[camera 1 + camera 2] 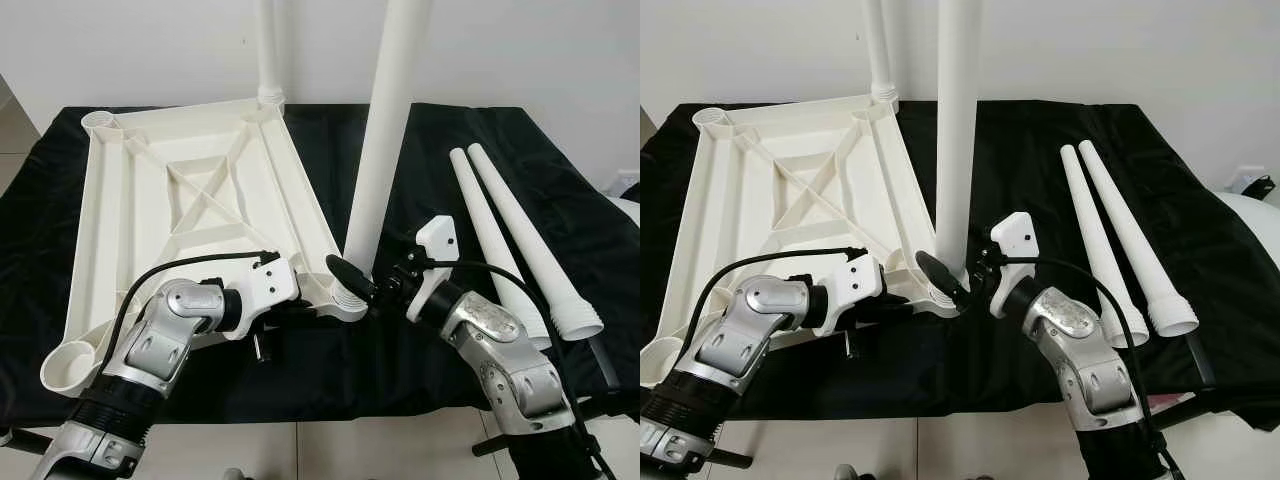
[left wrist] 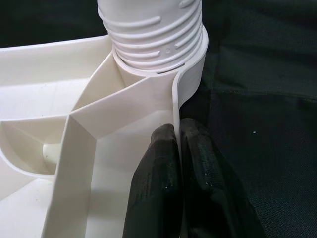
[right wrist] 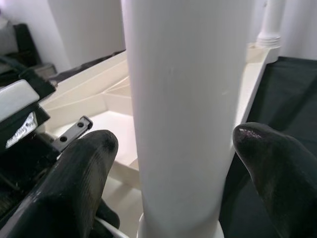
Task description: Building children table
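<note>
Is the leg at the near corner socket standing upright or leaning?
Upright. The near leg rises straight from the tabletop's corner socket, its threaded base seated there, with the right tool straddling it.

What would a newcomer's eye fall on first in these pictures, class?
A tall white leg stands upright in the near corner socket of the upside-down white tabletop on a black cloth. The right gripper brackets its base, fingers apart, while the left gripper pinches the tabletop's rim beside it. Two spare legs lie to the right.
</note>
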Robot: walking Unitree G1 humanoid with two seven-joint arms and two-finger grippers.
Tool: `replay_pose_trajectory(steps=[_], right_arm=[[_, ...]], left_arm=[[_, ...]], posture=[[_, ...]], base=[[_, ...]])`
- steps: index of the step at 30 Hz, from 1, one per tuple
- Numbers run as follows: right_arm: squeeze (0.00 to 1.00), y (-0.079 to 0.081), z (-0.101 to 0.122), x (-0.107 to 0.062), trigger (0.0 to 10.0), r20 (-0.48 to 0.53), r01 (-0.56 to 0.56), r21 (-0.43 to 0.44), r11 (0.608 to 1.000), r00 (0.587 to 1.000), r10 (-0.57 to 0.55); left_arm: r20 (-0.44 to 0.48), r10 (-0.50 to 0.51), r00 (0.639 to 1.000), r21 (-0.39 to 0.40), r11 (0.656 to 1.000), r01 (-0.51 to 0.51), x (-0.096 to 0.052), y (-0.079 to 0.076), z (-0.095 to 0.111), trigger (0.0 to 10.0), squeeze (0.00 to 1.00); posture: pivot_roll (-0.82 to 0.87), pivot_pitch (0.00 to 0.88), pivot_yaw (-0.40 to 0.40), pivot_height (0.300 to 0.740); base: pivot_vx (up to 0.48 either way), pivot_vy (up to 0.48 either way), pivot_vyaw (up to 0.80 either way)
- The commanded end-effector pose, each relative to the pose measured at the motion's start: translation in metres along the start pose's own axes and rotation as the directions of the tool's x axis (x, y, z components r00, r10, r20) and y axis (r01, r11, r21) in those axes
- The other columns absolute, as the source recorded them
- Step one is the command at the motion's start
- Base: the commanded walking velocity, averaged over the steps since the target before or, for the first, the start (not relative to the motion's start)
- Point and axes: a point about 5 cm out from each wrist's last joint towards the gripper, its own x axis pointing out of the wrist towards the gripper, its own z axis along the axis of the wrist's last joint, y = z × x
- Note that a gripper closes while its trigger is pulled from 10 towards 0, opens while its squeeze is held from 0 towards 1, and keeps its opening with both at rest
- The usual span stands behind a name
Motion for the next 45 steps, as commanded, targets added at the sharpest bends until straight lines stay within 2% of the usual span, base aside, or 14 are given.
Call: replay_pose_trajectory(steps=[1,12,17,18,21,22,23,24,26,27,28,29,40,45], right_arm=[[0.0,0.001,-0.003,0.002,10.0,-0.017,-0.032,0.0,0.999,0.999,0.032],[0.0,-0.017,-0.007,0.008,10.0,-0.056,-0.055,-0.022,0.998,0.997,0.054],[0.0,-0.02,-0.004,0.013,10.0,-0.049,-0.13,-0.005,0.992,0.99,0.129],[0.0,-0.019,-0.003,0.014,8.6,-0.048,-0.162,-0.006,0.987,0.986,0.161],[0.0,-0.019,-0.002,0.014,8.6,-0.047,-0.169,-0.006,0.986,0.985,0.168],[0.0,-0.02,-0.002,0.015,7.7,-0.047,-0.174,-0.007,0.985,0.984,0.174],[0.0,-0.02,-0.002,0.015,7.7,-0.047,-0.174,-0.007,0.985,0.984,0.174],[0.0,-0.02,-0.002,0.016,6.8,-0.048,-0.179,-0.009,0.984,0.983,0.179],[0.0,-0.02,-0.002,0.016,6.8,-0.048,-0.179,-0.009,0.984,0.983,0.179],[0.0,-0.02,-0.002,0.016,3.6,-0.047,-0.183,-0.009,0.983,0.982,0.182],[0.0,-0.02,-0.002,0.016,3.6,-0.047,-0.185,-0.01,0.983,0.982,0.184],[0.0,-0.02,-0.002,0.017,0.0,-0.044,-0.187,-0.009,0.982,0.982,0.186],[0.0,-0.017,-0.01,0.016,0.0,-0.06,-0.163,-0.008,0.987,0.985,0.162],[0.0,-0.015,-0.033,0.017,0.0,-0.132,0.006,-0.018,1.0,0.991,-0.008]], left_arm=[[-0.049,0.103,0.993,-0.003,0.995,-0.103,-0.004,0.002,-0.011,0.0,0.0],[-0.028,0.088,0.996,-0.004,0.996,-0.088,-0.004,-0.001,-0.008,0.0,0.0],[-0.023,0.093,0.995,-0.002,0.996,-0.093,-0.004,0.0,-0.008,0.0,0.0],[-0.021,0.09,0.996,-0.003,0.996,-0.09,-0.005,-0.001,-0.008,0.0,0.0],[-0.021,0.09,0.996,-0.004,0.996,-0.09,-0.005,-0.001,-0.008,0.0,0.0],[-0.02,0.089,0.996,-0.005,0.996,-0.089,-0.005,-0.001,-0.008,0.0,0.0],[-0.02,0.089,0.996,-0.005,0.996,-0.089,-0.005,-0.001,-0.008,0.0,0.0],[-0.019,0.089,0.996,-0.006,0.996,-0.089,-0.005,-0.001,-0.008,0.0,0.0],[-0.019,0.089,0.996,-0.006,0.996,-0.089,-0.005,-0.001,-0.008,0.0,0.0],[-0.017,0.088,0.996,-0.008,0.996,-0.088,-0.004,-0.001,-0.007,0.0,0.0],[-0.016,0.087,0.996,-0.009,0.996,-0.087,-0.004,-0.002,-0.007,0.0,0.0],[-0.014,0.086,0.996,-0.01,0.996,-0.086,-0.004,-0.002,-0.007,0.0,0.0],[0.032,0.103,0.994,-0.05,0.994,-0.101,-0.002,0.0,-0.001,0.0,0.0],[0.094,0.154,0.984,-0.113,0.983,-0.143,0.001,0.007,0.009,0.0,0.0]], posture=[[0.0,0.115,-0.007,0.74],[0.0,0.117,-0.007,0.74],[0.01,0.122,-0.01,0.74],[0.01,0.124,-0.011,0.74],[0.01,0.124,-0.011,0.74],[0.01,0.125,-0.012,0.74],[0.01,0.125,-0.012,0.74],[0.01,0.125,-0.011,0.74],[0.01,0.125,-0.011,0.74],[0.01,0.125,-0.011,0.74],[0.01,0.125,-0.011,0.74],[0.01,0.127,-0.011,0.74],[0.01,0.131,-0.01,0.74],[0.01,0.136,-0.011,0.74]], base=[[0.0,0.0,0.0],[0.0,0.0,0.0],[0.0,0.0,0.0],[0.0,0.0,0.0],[0.0,0.0,0.0],[0.0,0.0,0.0],[0.0,0.0,0.0],[0.0,0.0,0.0],[0.0,0.0,0.0],[0.0,0.0,0.0],[0.0,0.0,0.0],[0.0,0.0,0.0],[0.0,0.0,0.0],[0.0,0.0,0.0]])
